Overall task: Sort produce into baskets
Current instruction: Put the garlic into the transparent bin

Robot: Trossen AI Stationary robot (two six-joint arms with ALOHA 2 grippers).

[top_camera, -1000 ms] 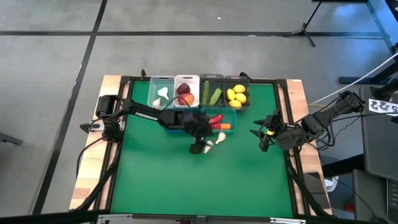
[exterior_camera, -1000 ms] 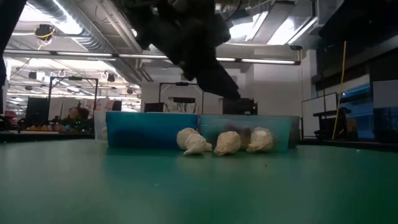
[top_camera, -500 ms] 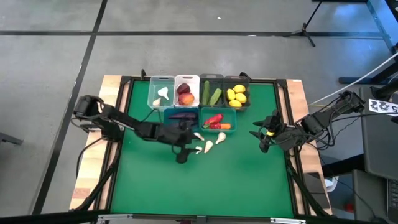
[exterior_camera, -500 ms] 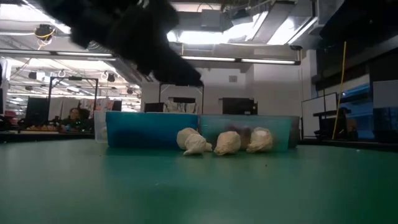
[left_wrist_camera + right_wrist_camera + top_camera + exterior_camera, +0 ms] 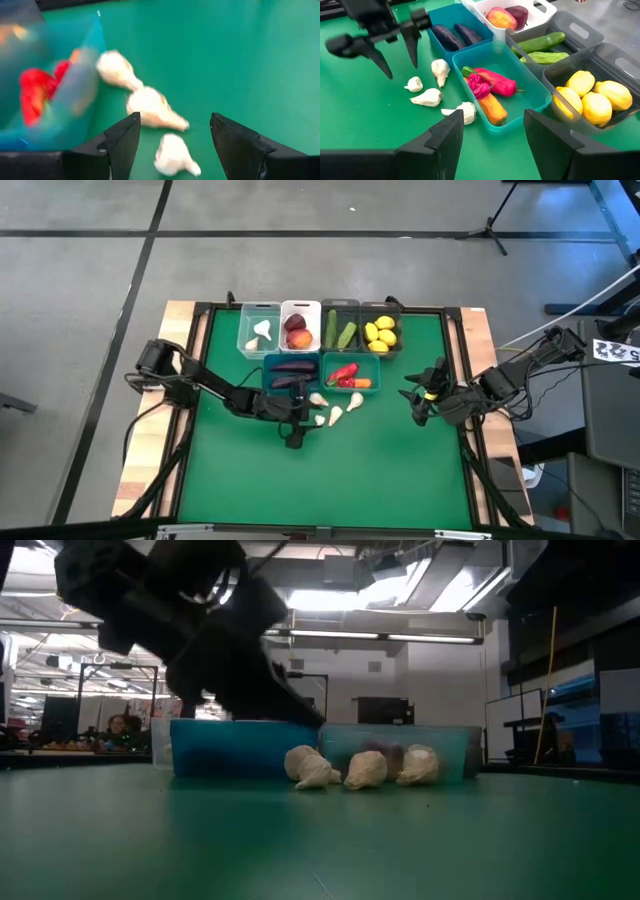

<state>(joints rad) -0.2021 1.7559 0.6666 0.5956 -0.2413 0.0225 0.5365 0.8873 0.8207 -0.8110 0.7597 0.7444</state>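
Observation:
Several white garlic bulbs [image 5: 330,410] lie loose on the green table just near of the blue bin [image 5: 292,370] and the teal bin [image 5: 350,375]; they also show in the left wrist view [image 5: 152,107] and the right wrist view [image 5: 427,97]. My left gripper [image 5: 293,437] is open and empty, just near-left of the garlic, its fingers [image 5: 380,62] pointing rightward and slantwise down above the mat. My right gripper [image 5: 415,395] is open and empty at the table's right. The blue bin holds eggplants [image 5: 455,35], the teal bin peppers and a carrot [image 5: 490,90].
Along the far edge stand a clear bin with garlic [image 5: 260,330], a white bin with peaches [image 5: 298,330], a grey bin with cucumbers [image 5: 340,332] and a grey bin with lemons [image 5: 381,332]. Bare green mat [image 5: 330,480] lies toward the near edge.
My left gripper has gone from near the blue and teal bins toward the table's left and near edges, and has come down closer to the mat beside the garlic. The garlic has stayed where it was.

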